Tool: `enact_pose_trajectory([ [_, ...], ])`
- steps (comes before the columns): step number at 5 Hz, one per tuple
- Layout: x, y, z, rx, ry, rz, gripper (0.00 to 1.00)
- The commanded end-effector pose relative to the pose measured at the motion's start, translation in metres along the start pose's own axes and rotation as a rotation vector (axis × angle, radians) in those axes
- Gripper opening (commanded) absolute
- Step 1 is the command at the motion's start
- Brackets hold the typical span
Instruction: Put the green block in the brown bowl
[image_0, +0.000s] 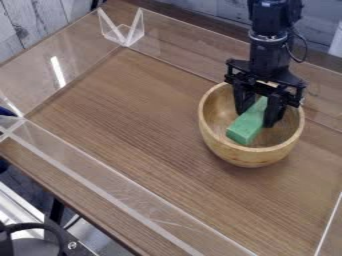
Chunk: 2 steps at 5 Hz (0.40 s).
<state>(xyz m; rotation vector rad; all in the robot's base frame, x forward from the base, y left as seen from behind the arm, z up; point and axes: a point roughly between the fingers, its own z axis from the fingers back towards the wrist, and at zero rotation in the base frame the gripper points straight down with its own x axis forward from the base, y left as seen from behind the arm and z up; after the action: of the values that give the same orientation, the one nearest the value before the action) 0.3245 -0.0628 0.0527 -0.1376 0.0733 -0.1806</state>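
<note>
the placing step is in hand; the end effector (262, 106) points down over the brown bowl (250, 146) (at three o'clock on the bench (120, 120)), fingers spread either side of the green block (247, 123), which leans inside the bowl; whether they grip it i cannot tell; next, i judge, open and lift clear.

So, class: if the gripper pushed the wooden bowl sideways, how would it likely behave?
The brown bowl looks thick-walled and rigid, so probably no flexing. Its wide, low shape suggests sliding on the smooth table rather than tipping. The green block inside might shift.
</note>
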Motion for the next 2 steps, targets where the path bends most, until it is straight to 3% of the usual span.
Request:
enact_pose_trajectory([
  [1,0.011,-0.003,0.024,0.001,-0.071,-0.012,1.0],
  [2,0.009,-0.004,0.035,0.0,-0.088,-0.012,1.0],
])
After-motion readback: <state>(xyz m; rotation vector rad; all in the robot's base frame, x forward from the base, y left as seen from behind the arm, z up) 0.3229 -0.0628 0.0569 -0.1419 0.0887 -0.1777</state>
